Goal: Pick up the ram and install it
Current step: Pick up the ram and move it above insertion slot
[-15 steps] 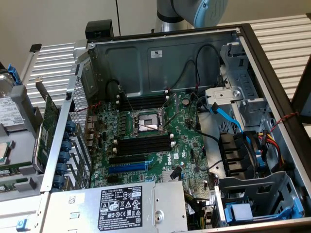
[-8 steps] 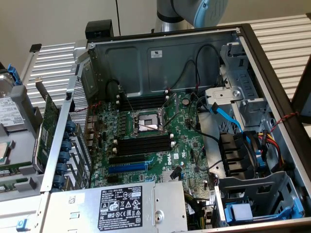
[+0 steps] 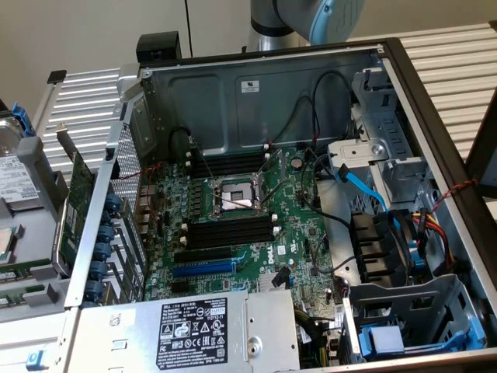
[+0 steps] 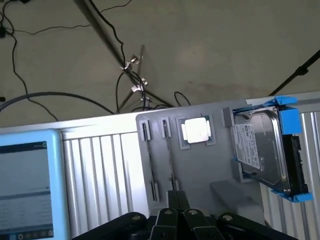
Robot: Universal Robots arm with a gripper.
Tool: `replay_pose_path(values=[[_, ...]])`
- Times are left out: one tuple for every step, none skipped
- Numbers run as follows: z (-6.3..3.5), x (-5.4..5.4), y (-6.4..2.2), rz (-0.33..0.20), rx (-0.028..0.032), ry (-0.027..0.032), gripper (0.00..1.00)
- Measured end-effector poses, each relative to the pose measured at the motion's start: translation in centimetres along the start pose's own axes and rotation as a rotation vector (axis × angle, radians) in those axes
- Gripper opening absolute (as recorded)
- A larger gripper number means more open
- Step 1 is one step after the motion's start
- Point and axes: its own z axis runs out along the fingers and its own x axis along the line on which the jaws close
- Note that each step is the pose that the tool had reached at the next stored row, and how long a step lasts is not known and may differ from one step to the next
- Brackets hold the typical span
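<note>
The gripper (image 4: 178, 199), fingers clenched together, hovers over the grey tray (image 4: 200, 170), near the tray's silver processor chip (image 4: 196, 131).

A hard drive (image 4: 260, 150) in blue brackets lies beside a processor (image 4: 196, 130) on the grey tray (image 4: 200, 170).

Seeing case (image 3: 256, 85) lying open on worktop (image 3: 458, 54), arm (image 3: 311, 15) standing behind its far wall, drive (image 3: 15, 179) resting at the exterior view's left edge.
</note>
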Motion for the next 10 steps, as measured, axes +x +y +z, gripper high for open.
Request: replay_pose_path(values=[[0.02, 0.0, 0.0, -0.017, 0.0043, 0.0001, 0.11], [0.03, 0.0, 0.0, -0.032, 0.009, 0.0002, 0.11], [0.05, 0.0, 0.0, -0.045, 0.0148, 0.0001, 0.11], [0.06, 0.0, 0.0, -0.057, 0.0211, 0.0, 0.11], [0.07, 0.01, 0.0, -0.066, 0.0258, -0.0001, 0.11], [0.09, 0.01, -0.01, -0.071, 0.0278, -0.0001, 0.11], [0.17, 0.0, -0.01, -0.072, 0.0288, -0.0003, 0.11], [0.28, 0.01, -0.01, -0.073, 0.0289, -0.0002, 0.11], [0.44, 0.0, -0.01, -0.073, 0.0289, -0.0002, 0.11], [0.62, 0.0, -0.02, -0.074, 0.0288, -0.0001, 0.11]])
